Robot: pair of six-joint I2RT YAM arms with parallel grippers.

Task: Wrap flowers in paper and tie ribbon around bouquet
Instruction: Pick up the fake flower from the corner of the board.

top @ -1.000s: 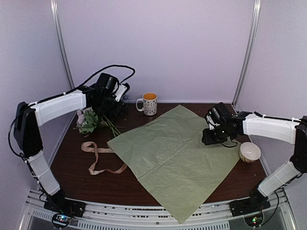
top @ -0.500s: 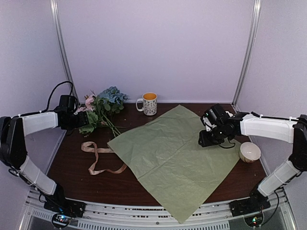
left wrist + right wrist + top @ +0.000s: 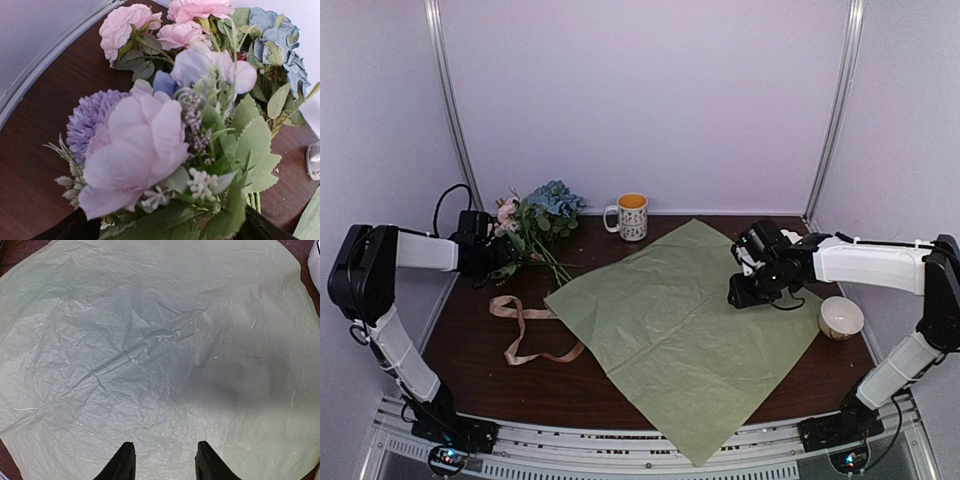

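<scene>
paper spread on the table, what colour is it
Sage green. The crinkled paper shows best in the right wrist view.

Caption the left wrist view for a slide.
Close-up: a bunch of pink, lilac and blue flowers lying on the dark table.

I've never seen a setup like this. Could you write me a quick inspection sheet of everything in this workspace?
Surface: dark brown table.
Job's things: green paper spread flat mid-table; flowers lying at the far left corner; peach ribbon loose left of the paper, untied.
Clutter: mug at the back edge; small bowl at the right.
Grippers: left gripper open, jaws either side of the flowers; right gripper open over the paper, nothing between its jaws.
Cables: black cable looping above the left wrist; second cable under the right gripper.
Surroundings: plain pale walls with metal posts.
</scene>
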